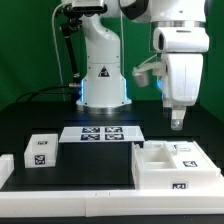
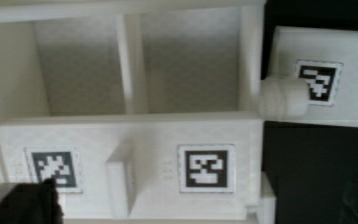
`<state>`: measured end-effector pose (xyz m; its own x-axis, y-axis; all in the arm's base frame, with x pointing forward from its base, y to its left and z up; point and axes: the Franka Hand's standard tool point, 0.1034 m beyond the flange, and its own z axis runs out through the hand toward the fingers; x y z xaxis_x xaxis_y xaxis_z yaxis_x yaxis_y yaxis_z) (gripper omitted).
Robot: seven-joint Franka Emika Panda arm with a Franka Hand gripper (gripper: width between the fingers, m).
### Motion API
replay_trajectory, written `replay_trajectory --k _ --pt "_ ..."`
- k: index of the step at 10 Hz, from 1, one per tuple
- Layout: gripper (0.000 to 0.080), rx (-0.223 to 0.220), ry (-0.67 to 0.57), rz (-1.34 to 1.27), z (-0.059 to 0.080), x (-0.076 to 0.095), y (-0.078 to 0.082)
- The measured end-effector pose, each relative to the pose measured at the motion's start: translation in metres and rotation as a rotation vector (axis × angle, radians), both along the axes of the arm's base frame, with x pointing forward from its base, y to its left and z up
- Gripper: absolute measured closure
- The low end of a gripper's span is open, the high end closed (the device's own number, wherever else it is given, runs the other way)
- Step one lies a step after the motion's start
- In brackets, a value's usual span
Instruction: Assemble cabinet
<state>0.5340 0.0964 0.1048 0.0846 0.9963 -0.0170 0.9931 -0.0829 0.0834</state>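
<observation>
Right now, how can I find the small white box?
Look at the black table, then the marker board in its middle. Toward the exterior view's left of it stands the box. It is a lone small block, while the cabinet is bigger, with open compartments.

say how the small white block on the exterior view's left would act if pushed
The small white block looks rigid and flat-faced, so it would probably slide, not roll. It sits squat and flat on the black table, so tipping seems unlikely. Its smooth finish may be somewhat slippery.
</observation>
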Motion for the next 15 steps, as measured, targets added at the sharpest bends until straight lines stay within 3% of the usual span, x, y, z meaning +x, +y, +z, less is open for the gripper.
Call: replay_trajectory --k 2,3,7,15 --pt "0.0002 -0.004 -0.004 0.009 0.002 -0.026 -0.002" --pt "0.0002 -0.005 0.007 0.021 -0.004 -0.039 -0.004" --pt "0.0002 0.029 0.037 0.024 -0.041 -0.082 -0.008" --pt "0.0002 0.082 0.068 -0.034 -0.081 -0.104 0.002"
